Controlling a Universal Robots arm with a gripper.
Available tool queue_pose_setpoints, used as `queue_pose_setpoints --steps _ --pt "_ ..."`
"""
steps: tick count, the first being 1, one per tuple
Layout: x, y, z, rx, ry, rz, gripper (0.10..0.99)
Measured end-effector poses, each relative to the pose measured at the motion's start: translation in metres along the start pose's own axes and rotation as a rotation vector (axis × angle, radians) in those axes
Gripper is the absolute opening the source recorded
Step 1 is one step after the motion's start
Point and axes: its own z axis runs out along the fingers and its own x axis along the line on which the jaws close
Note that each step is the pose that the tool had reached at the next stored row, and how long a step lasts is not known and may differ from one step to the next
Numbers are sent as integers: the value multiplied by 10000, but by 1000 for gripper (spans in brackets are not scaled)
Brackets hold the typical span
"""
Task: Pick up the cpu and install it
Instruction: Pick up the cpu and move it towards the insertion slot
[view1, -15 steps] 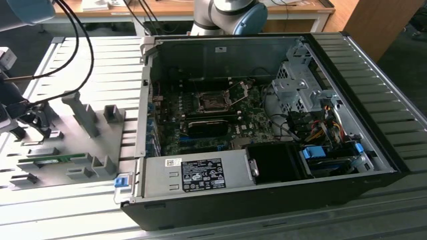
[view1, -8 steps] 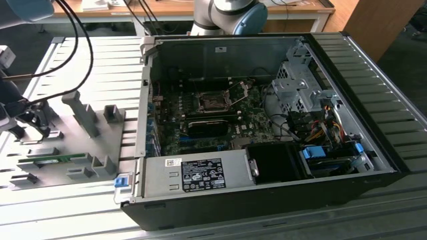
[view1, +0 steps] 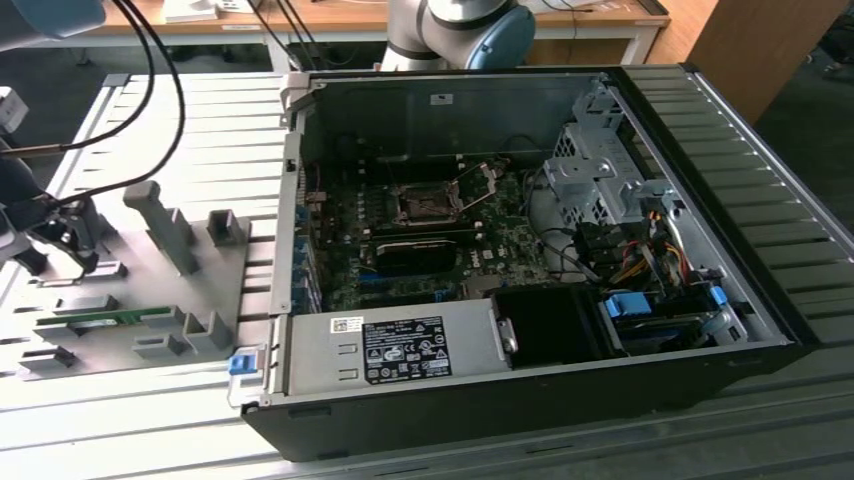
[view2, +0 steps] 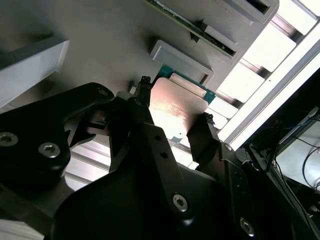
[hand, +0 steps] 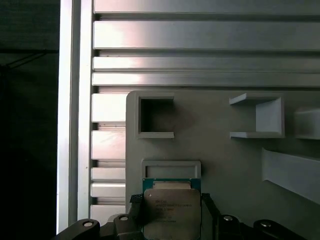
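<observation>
**A:** How far along is it?

**B:** Early. The gripper (view2: 175, 102) has its jaws closed on the cpu (hand: 171, 212), with one finger on each of two opposite edges. That reads the same in both wrist views.

**A:** And where is the cpu?

**B:** Over the grey tray (view1: 174, 310) at the exterior view's left, just beside a small frame-shaped holder (hand: 171, 167). It is well apart from the case (view1: 747, 210). I can't tell whether it has cleared the tray surface or is resting on it.

**A:** So the install isn't done?

**B:** No. The socket (view1: 424, 205) sits in the upper middle of the board in the exterior view. Its dark centre is bare and its metal frame looks swung up. I'd judge the grasp made, with the carry and the seating left to do.

**A:** Any writing?

**B:** The cpu's metal top has several lines of dark print. A white label (view1: 407, 350) lies on the power supply at the lower middle of the exterior view. A small sticker (view1: 445, 98) sits on the case's inner wall. I'm not reading any of them out.
</observation>
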Motion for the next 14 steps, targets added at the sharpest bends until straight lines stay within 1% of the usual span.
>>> queue_pose_setpoints --steps 14 --pt "0 2 -78 0 0 0 545"
